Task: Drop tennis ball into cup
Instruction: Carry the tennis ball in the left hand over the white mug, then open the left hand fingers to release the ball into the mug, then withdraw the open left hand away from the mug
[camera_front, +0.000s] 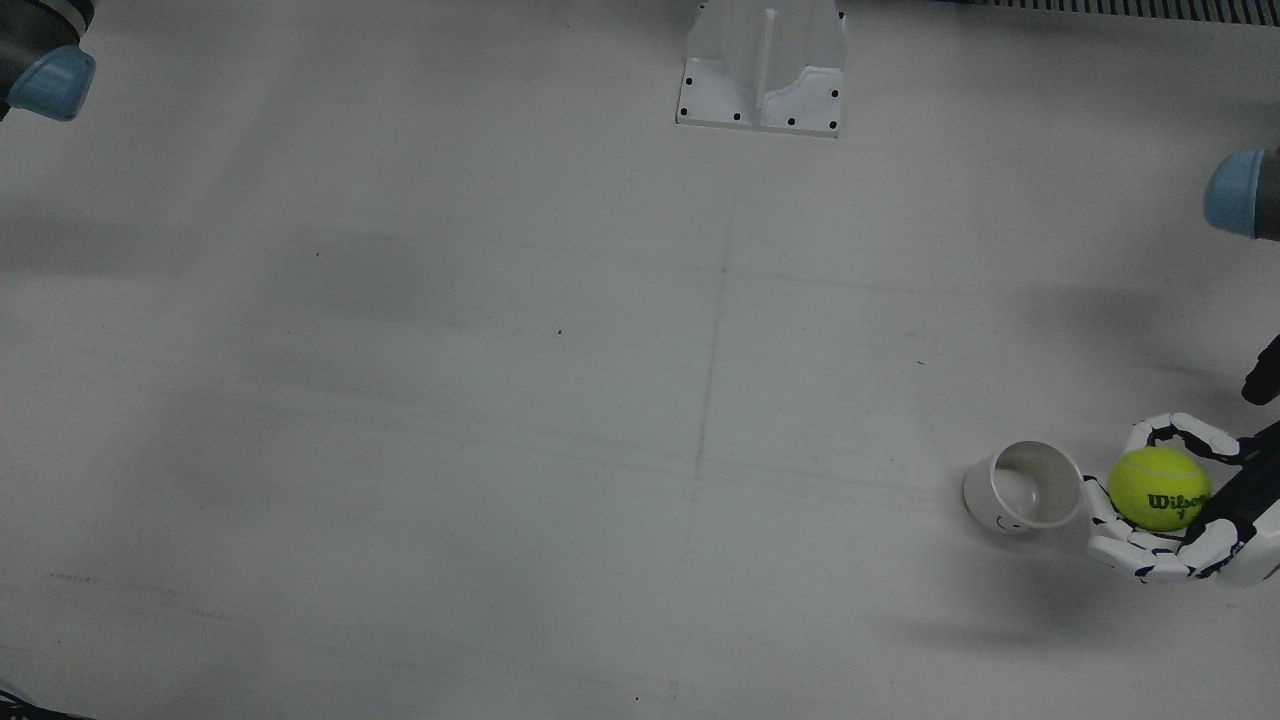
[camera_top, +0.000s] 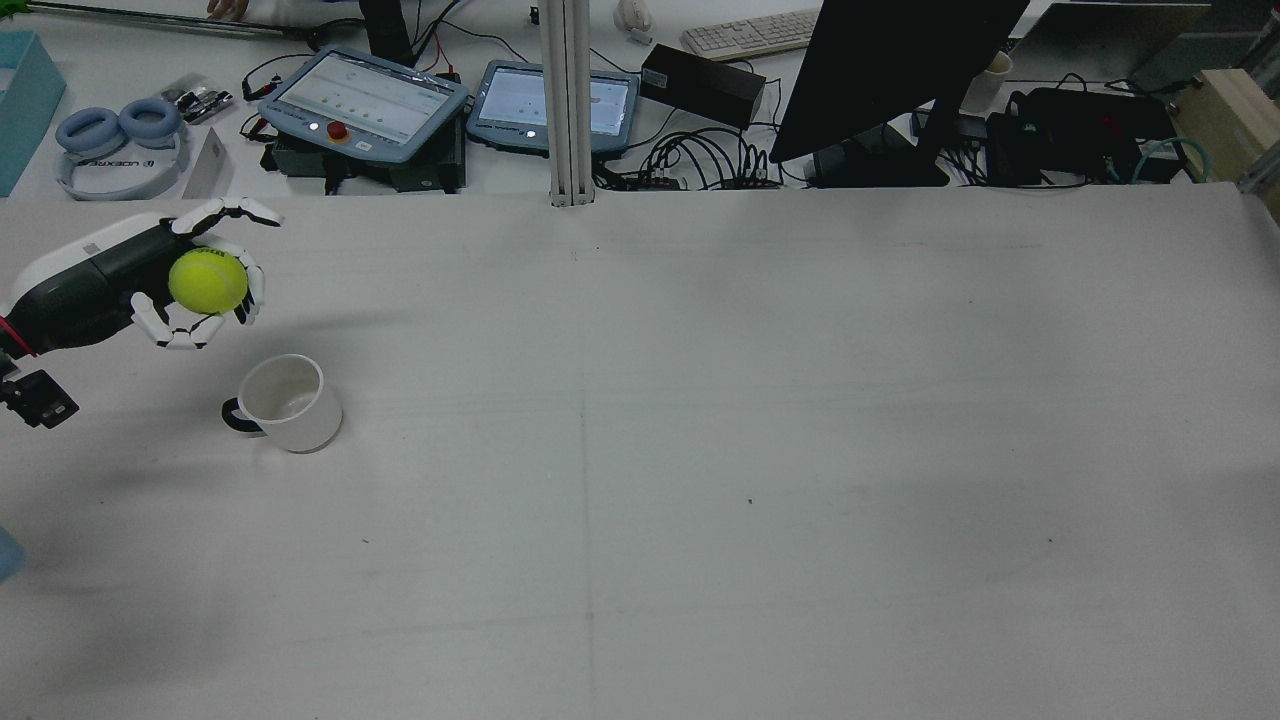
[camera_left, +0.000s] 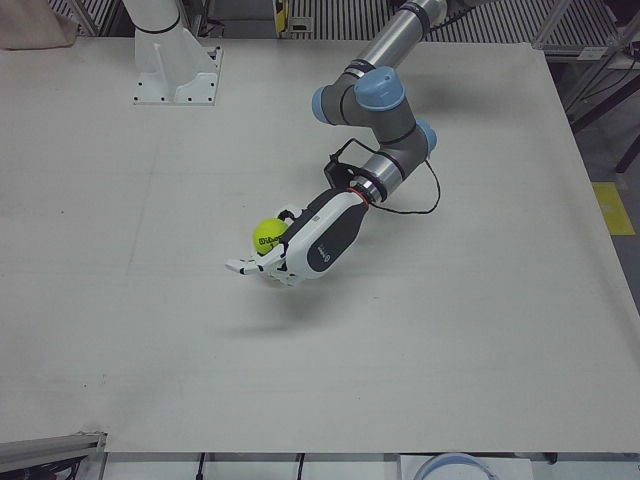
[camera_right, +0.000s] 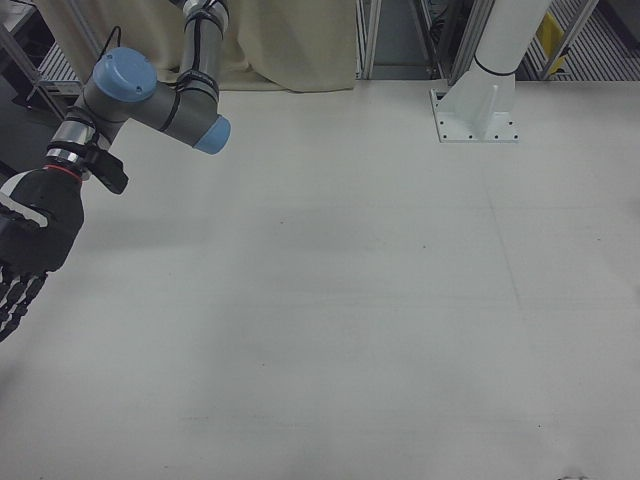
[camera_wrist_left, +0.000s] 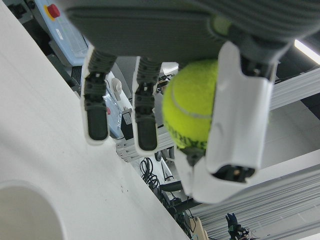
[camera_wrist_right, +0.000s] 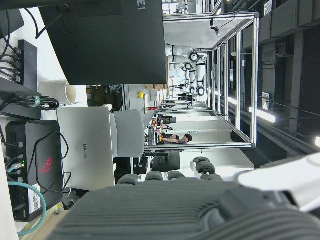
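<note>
My left hand (camera_front: 1190, 520) is shut on the yellow-green tennis ball (camera_front: 1158, 488) and holds it above the table, just beside the white cup (camera_front: 1025, 487). The cup stands upright, open and empty, with a dark handle. In the rear view the hand (camera_top: 120, 285) and ball (camera_top: 208, 282) sit at the far left, beyond the cup (camera_top: 285, 402). The left-front view shows the hand (camera_left: 315, 245) and ball (camera_left: 268, 235), but no cup. In the left hand view the ball (camera_wrist_left: 192, 107) sits between the fingers and the cup's rim (camera_wrist_left: 25, 210) is at the bottom left. My right hand (camera_right: 35, 235) hangs open and empty, far from both.
A white arm pedestal (camera_front: 762, 70) is bolted at the robot's side of the table. Beyond the table's far edge in the rear view are two tablets (camera_top: 365, 100), headphones (camera_top: 120, 135), cables and a black monitor (camera_top: 890, 70). The left arm's elbow (camera_left: 370, 100) is over the table.
</note>
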